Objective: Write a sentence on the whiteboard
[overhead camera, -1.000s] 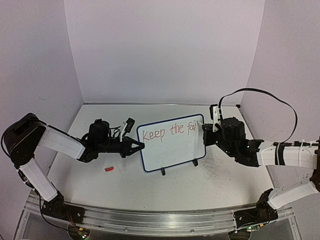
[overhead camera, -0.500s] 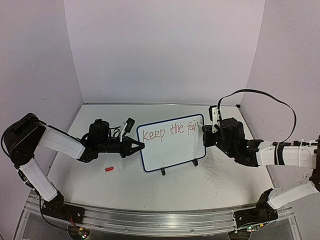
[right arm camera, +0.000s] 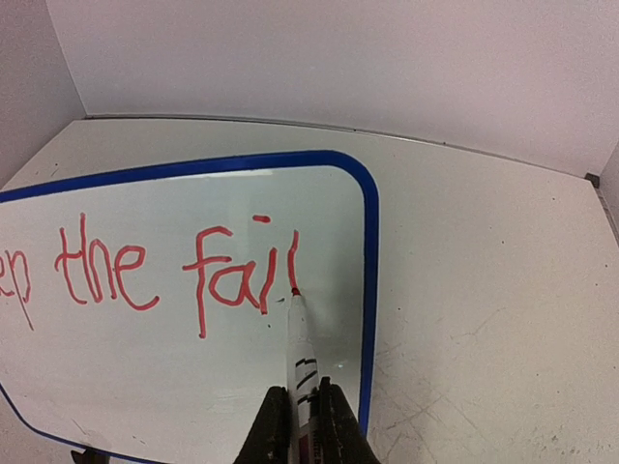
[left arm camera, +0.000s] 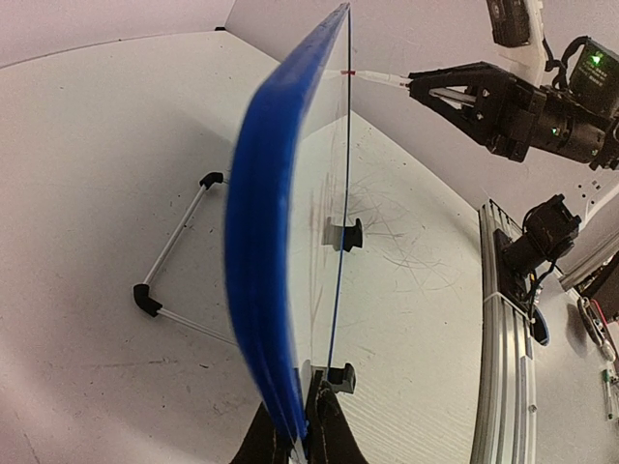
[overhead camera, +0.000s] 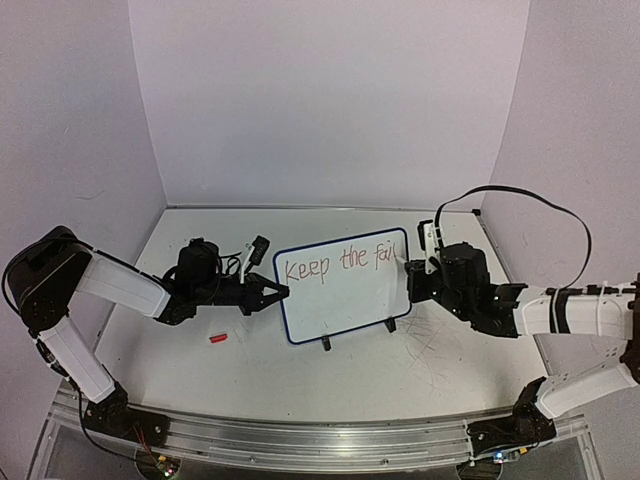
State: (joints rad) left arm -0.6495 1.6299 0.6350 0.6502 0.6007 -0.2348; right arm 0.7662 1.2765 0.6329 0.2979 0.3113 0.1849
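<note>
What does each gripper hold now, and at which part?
The left gripper grips the whiteboard at its left edge; the right gripper holds the marker by its barrel, behind the tip.

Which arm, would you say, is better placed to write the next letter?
Right: the right pincer is shut on the marker, tip on the whiteboard after "Fai"; the left pincer clamps the board's edge.

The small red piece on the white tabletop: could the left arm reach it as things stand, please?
Probably not yet: the small red piece lies unblocked nearby, but the left gripper is shut on the blue-rimmed whiteboard.
</note>
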